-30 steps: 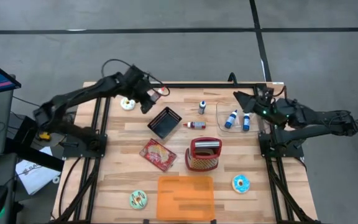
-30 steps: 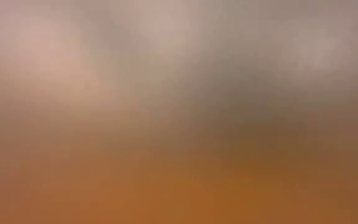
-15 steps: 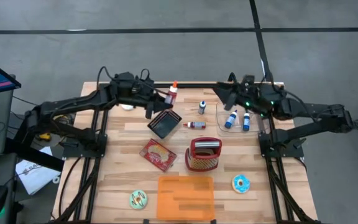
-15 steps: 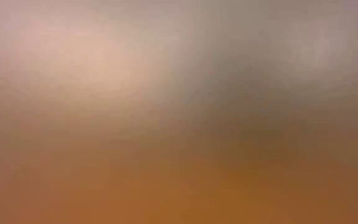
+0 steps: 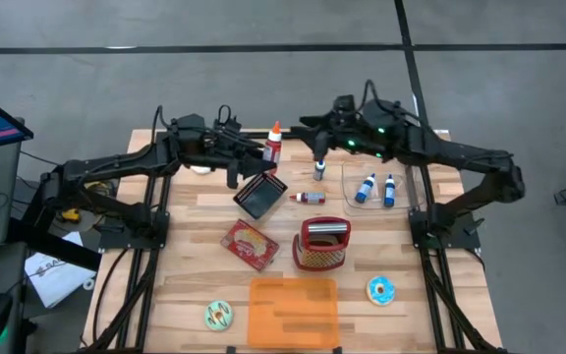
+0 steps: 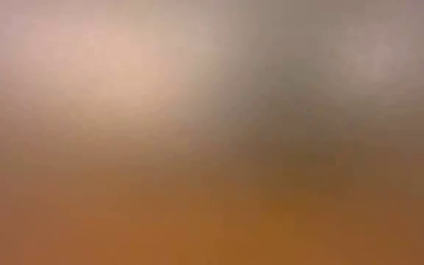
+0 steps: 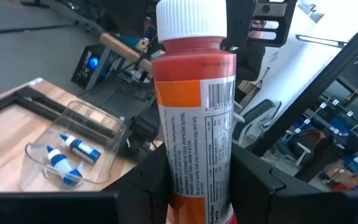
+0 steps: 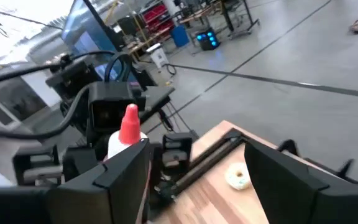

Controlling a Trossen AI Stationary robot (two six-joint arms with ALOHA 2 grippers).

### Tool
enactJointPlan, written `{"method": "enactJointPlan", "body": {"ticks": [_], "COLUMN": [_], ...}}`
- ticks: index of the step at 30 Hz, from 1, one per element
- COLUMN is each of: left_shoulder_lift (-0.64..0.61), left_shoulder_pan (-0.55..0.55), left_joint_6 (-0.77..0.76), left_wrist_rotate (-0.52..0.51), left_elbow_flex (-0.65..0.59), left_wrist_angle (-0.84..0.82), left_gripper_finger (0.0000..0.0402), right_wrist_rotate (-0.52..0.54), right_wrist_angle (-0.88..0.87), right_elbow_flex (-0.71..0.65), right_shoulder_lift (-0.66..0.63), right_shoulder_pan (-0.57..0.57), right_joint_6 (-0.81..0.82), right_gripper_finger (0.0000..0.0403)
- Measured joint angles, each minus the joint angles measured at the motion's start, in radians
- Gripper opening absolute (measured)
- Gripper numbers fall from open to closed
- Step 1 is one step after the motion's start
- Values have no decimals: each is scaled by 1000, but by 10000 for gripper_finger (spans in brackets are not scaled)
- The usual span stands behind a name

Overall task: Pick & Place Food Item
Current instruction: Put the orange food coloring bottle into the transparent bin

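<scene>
Above the far edge of the table (image 5: 214, 221), the left gripper (image 5: 259, 153) is clamped round a red sauce bottle (image 5: 273, 146), held off the wood, standing upright with its cap up. The right gripper (image 5: 314, 131), jaws spread wide and empty, faces it from the right, close beside. So the bottle lies just left of the right gripper, ready for a handover.
</scene>
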Motion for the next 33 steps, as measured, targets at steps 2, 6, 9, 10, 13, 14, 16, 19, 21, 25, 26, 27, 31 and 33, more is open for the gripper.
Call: {"method": "enactJointPlan", "body": {"ticks": [2, 6, 9, 10, 13, 14, 16, 19, 21, 25, 26, 27, 31, 33], "left_shoulder_lift": [0, 0, 0, 0, -1, -1, -1, -7, -14, -28, -31, -33, -24, -24], "left_shoulder_pan": [-1, -1, -1, -1, -2, -2, 0, 1, 1, 3, 3, 3, 5, 5], "left_joint_6": [5, 7, 10, 12, 33, 38, 42, 49, 54, 61, 63, 63, 65, 65], "left_wrist_rotate": [0, 0, 0, 1, 4, -1, 0, -3, -12, -46, -47, -46, -43, -44], "left_elbow_flex": [6, 6, 7, 7, 7, 7, 7, 7, 7, 5, 5, 5, 5, 5], "left_wrist_angle": [1, -3, 2, 1, -5, -5, -5, -7, -5, -17, -18, -19, -3, -3], "left_gripper_finger": [122, 122, 122, 122, 122, 122, 122, 122, 122, 122, 122, 122, 122, 122], "right_wrist_rotate": [-26, -84, -114, -126, -173, -180, -183, -183, -181, -183, -181, -177, -171, -172], "right_wrist_angle": [-2, 19, 32, 35, 55, 55, 57, 54, 56, 68, 68, 67, 63, 59], "right_elbow_flex": [27, 74, 95, 95, 95, 95, 95, 95, 95, 97, 97, 97, 96, 95], "right_shoulder_lift": [30, 83, 105, 110, 120, 120, 119, 104, 85, 37, 33, 33, 50, 60], "right_shoulder_pan": [-9, -20, -28, -32, -32, -32, -28, -31, -32, -38, -33, -26, -5, -4], "right_joint_6": [5, 27, 41, 47, 71, 80, 85, 85, 85, 81, 81, 81, 83, 83], "right_gripper_finger": [255, 255, 255, 255, 255, 255, 255, 255, 255, 255, 255, 255, 255, 255]}}
